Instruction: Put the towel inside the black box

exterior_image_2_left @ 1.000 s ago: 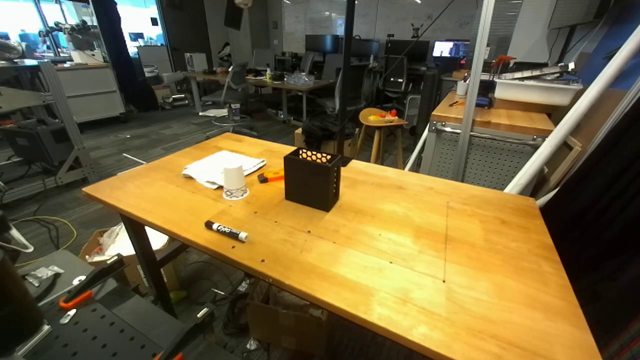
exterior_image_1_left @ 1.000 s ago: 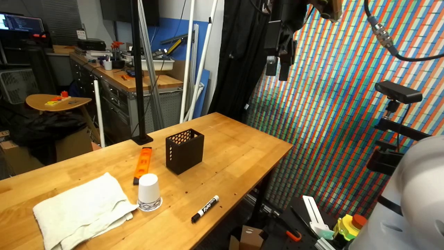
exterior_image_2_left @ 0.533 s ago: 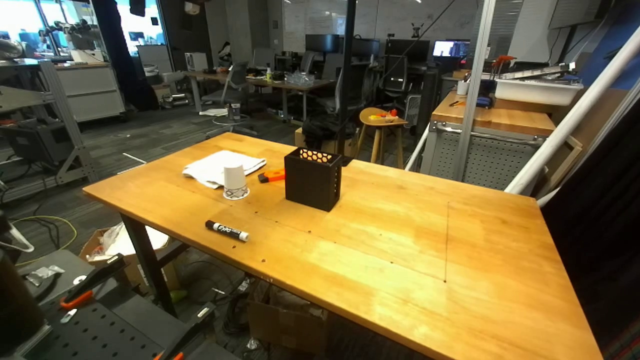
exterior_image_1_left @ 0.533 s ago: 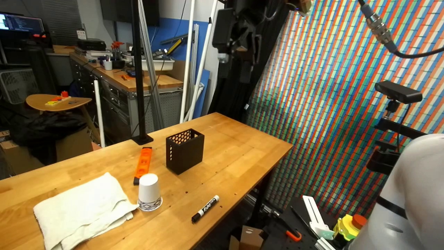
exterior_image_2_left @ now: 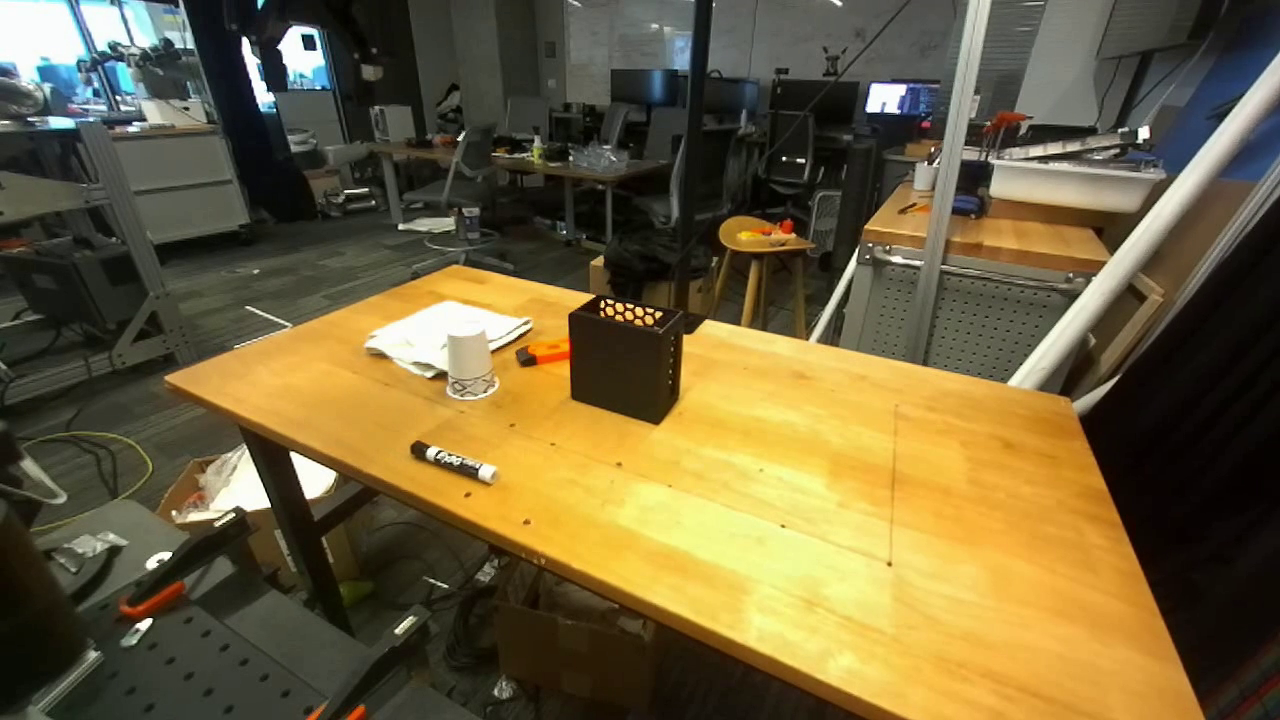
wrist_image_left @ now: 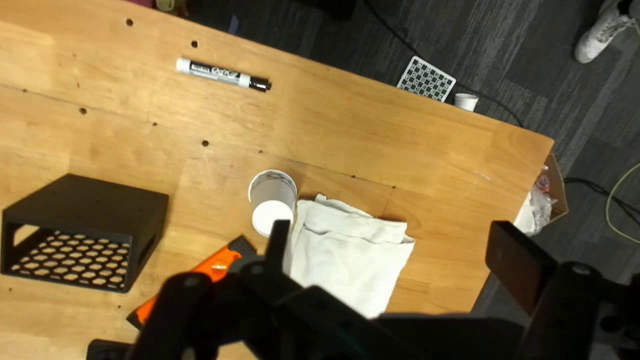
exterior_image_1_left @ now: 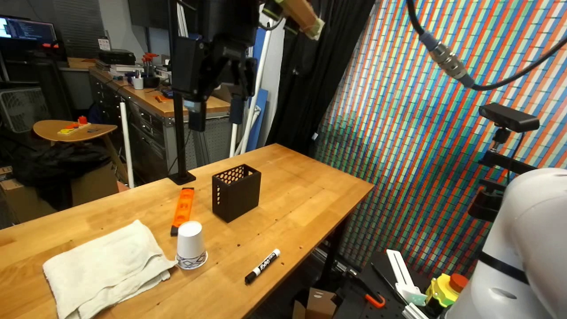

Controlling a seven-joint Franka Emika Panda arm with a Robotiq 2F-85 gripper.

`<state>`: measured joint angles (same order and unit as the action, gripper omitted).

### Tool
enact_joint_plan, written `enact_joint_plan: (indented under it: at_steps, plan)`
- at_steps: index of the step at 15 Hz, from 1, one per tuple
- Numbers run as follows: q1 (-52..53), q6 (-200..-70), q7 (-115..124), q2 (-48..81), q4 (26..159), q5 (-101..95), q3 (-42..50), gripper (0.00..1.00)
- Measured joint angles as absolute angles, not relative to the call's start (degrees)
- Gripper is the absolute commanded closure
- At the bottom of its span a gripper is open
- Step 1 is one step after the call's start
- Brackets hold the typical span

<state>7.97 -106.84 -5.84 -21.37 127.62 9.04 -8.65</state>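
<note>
The white folded towel (exterior_image_1_left: 106,266) lies flat on the wooden table, also in an exterior view (exterior_image_2_left: 430,335) and the wrist view (wrist_image_left: 350,265). The black box (exterior_image_1_left: 237,195), open at the top with honeycomb holes, stands upright on the table, also in an exterior view (exterior_image_2_left: 625,360) and the wrist view (wrist_image_left: 85,230). My gripper (exterior_image_1_left: 217,118) is high above the table, fingers wide apart, with nothing between them. In the wrist view the open gripper (wrist_image_left: 390,232) has the towel below, nearer its left finger, which hides part of the towel's edge.
An upside-down white paper cup (exterior_image_1_left: 190,246) stands right beside the towel's corner. An orange level (exterior_image_1_left: 182,210) lies between cup and box. A black-and-white marker (exterior_image_1_left: 262,266) lies near the table's edge. A black post (exterior_image_1_left: 177,133) rises at the table's back edge.
My gripper has swung from right to left in an exterior view, coming lower and over the table. It stays open. The towel, box, cup, level and marker have not moved.
</note>
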Motion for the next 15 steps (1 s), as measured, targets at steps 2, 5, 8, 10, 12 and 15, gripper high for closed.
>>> enact_joint_plan:
  at_steps: [2, 5, 8, 10, 12, 15]
  plan:
    - [8.9, -111.3, -7.0, -18.1, 126.9, 7.8, -9.4, 0.00]
    - [10.3, -117.6, -9.7, -12.6, 125.0, 5.4, -10.3, 0.00]
    - [11.7, -123.0, -12.6, -6.6, 122.6, 2.8, -11.4, 0.00]
    - [12.4, -125.8, -14.1, -2.6, 121.1, 1.1, -12.2, 0.00]
    - [13.0, -128.8, -15.4, 1.6, 119.7, -0.5, -12.7, 0.00]
    - [13.3, -132.5, -16.7, 7.7, 117.4, -3.7, -13.0, 0.00]
